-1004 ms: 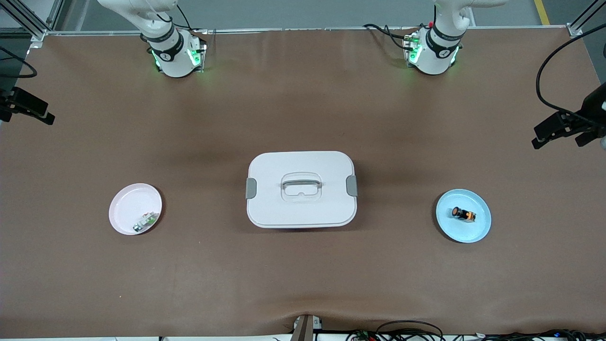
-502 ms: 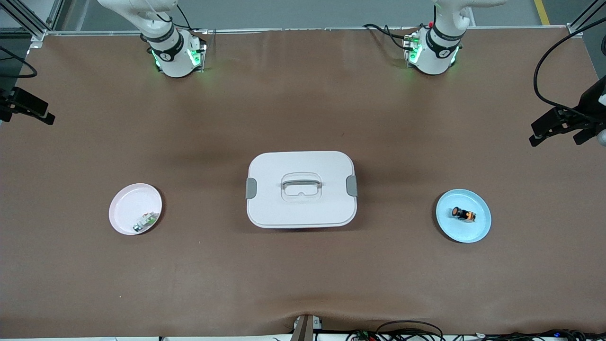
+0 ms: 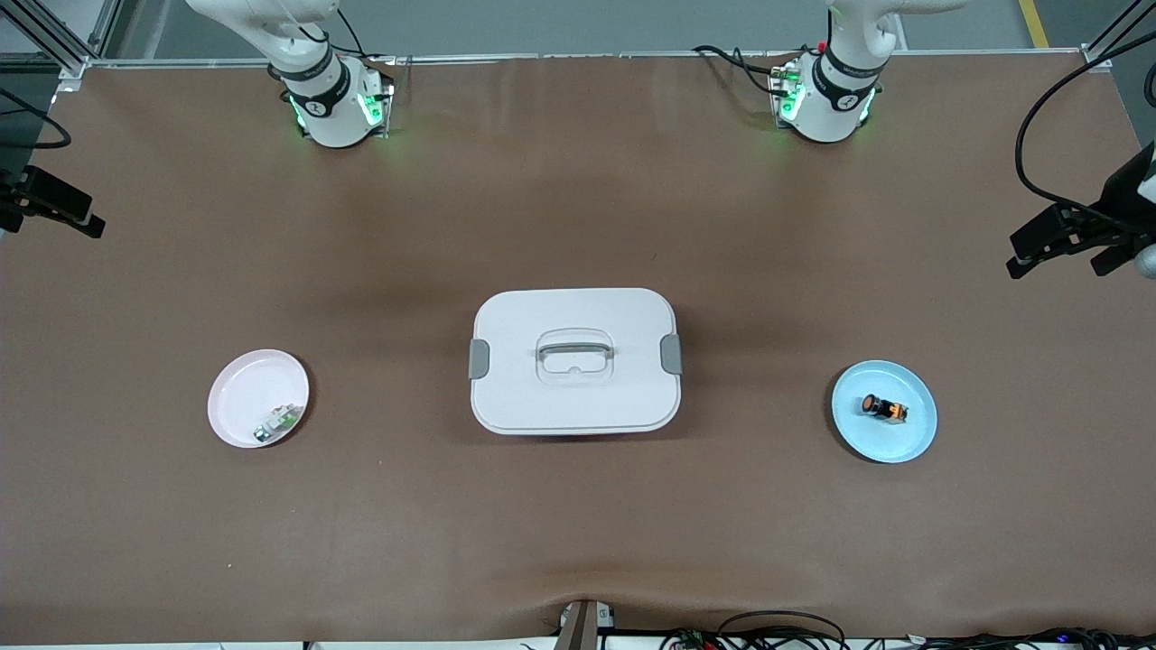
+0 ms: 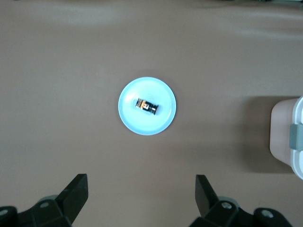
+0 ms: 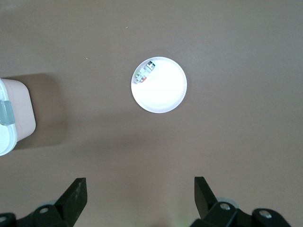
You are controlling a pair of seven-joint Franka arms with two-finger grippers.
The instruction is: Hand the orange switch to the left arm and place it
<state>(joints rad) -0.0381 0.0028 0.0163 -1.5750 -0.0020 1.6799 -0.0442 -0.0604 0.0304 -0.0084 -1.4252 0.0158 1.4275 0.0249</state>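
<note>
In the front view, the orange switch (image 3: 883, 408) is seen lying on its side on a blue plate (image 3: 912, 441) toward the left arm's end of the table, well apart from the closed white box (image 3: 574, 393) at mid-table. A pink plate (image 3: 244, 393) holding a small white-and-green part (image 3: 278, 422) is set toward the right arm's end. The left gripper (image 3: 1057, 246) is held in the air over that end's table edge, its fingers spread wide; the right gripper (image 3: 54, 209) is poised over the other edge, empty.

In the left wrist view, the switch is shown near the plate's middle, with the left gripper's fingers (image 4: 75, 197) parted wide and nothing between them. The part is judged light, rigid and apt to roll, so a grip across the black barrel at mid-length is thought safest.

In the right wrist view, the pink plate is framed between widely parted fingers (image 5: 76, 193), with nothing held and a corner of the box at the frame's edge.
</note>
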